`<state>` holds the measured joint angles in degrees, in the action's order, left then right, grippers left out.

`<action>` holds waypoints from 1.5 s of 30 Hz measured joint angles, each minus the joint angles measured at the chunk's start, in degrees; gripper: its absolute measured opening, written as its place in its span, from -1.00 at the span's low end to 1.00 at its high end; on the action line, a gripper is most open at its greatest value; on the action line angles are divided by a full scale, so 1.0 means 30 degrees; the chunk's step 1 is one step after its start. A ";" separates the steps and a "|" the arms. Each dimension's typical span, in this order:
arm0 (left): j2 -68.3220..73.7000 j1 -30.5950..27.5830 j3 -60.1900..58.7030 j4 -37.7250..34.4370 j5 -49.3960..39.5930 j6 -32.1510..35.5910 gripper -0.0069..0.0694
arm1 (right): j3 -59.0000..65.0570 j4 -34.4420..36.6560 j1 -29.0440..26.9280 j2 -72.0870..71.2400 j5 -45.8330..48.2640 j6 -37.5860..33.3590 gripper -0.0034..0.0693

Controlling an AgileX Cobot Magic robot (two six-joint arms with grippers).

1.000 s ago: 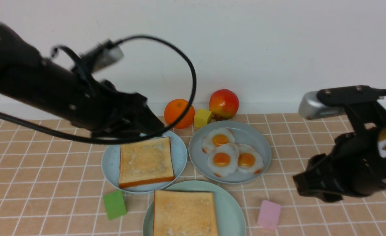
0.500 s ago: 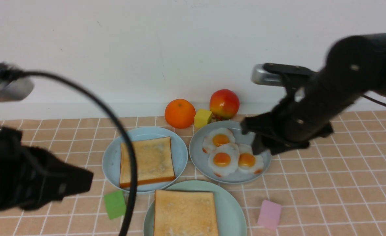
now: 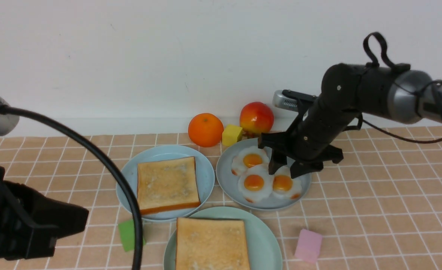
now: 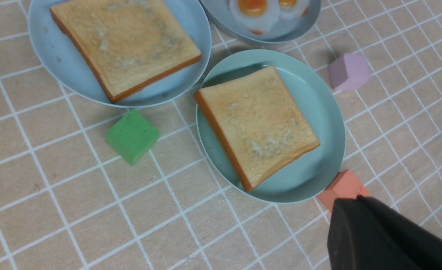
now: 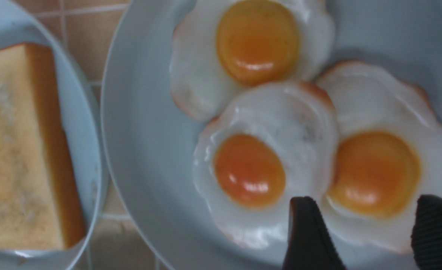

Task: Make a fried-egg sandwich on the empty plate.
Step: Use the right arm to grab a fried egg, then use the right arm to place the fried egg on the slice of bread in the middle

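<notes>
Front view gives the mint-green plate (image 3: 268, 240) at the near edge of the table, in the middle; it is round and smooth, with a shallow rim. One square toast slice (image 3: 211, 243) lies flat on it, golden and a little grainy on top, with a darker crust. The second toast slice (image 3: 167, 184) lies on the sky-blue plate (image 3: 205, 168), just behind and to the left. Three toy fried eggs (image 3: 253, 182) are on the grey-blue plate (image 3: 225, 178), behind and to the right. They are glossy white with wavy edges and orange yolks, and they overlap each other.

The right arm reaches in from the right side and bends downward at the wrist. The right gripper (image 3: 286, 170) hangs over the rightmost fried egg (image 3: 283, 183) with its jaws part open. In the right wrist view the two black fingers (image 5: 307, 236) stand one on each side of this egg's yolk; whether they touch the egg, I cannot tell.

The left arm is raised at the near left. In the left wrist view the left gripper (image 4: 350, 221) looks like one dark wedge, jaws pressed together and holding nothing.

A green block (image 3: 125, 234) and a pink block (image 3: 308, 245) lie beside the mint-green plate. A yellow cube (image 3: 231, 135) sits between an orange (image 3: 206, 129) and an apple (image 3: 256, 118) by the wall.
</notes>
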<state>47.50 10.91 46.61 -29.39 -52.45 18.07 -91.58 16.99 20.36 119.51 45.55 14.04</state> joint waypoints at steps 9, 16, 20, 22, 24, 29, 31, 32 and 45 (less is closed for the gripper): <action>0.0000 0.0000 -0.0357 0.0000 0.0582 0.0000 -0.85 | -0.0476 0.0506 -0.0018 0.1280 -0.1595 -0.1486 0.13; 0.0000 0.0000 -0.0357 0.0000 0.0659 -0.0037 -0.85 | -0.0572 0.0571 -0.0076 0.1600 -0.2208 -0.3014 -0.25; 0.0000 0.0000 -0.0357 0.0000 0.0659 -0.0055 -0.85 | -0.0572 0.0814 -0.0076 0.1622 -0.2190 -0.3308 -0.65; 0.0000 0.0000 -0.0357 0.0000 0.0659 -0.0055 -0.85 | -0.0575 0.1007 -0.0096 0.1622 -0.2111 -0.3450 -0.86; 0.0000 0.0000 -0.0357 0.0000 0.0675 -0.0072 -0.85 | -0.0593 0.1129 -0.0096 0.1622 -0.1996 -0.3544 -0.93; 0.0000 0.0000 -0.0357 0.0038 0.0675 -0.0070 -0.85 | -0.0593 0.1223 -0.0096 0.1437 -0.1631 -0.3582 -0.94; 0.0000 0.0000 -0.0357 0.0038 0.0675 -0.0070 -0.85 | -0.0593 0.1223 -0.0096 0.1270 -0.1530 -0.3582 -0.94; 0.0000 0.0000 -0.0357 0.0040 0.0675 -0.0070 -0.85 | -0.0571 0.1201 -0.0096 0.1051 -0.1466 -0.3582 -0.94; 0.0000 0.0000 -0.0357 0.0059 0.0675 -0.0091 -0.85 | -0.0315 0.1557 0.0643 -0.1758 0.1286 -0.3636 -0.94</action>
<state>47.50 10.91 45.53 -29.21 -50.42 17.80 -92.52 21.66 22.29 114.23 49.41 3.13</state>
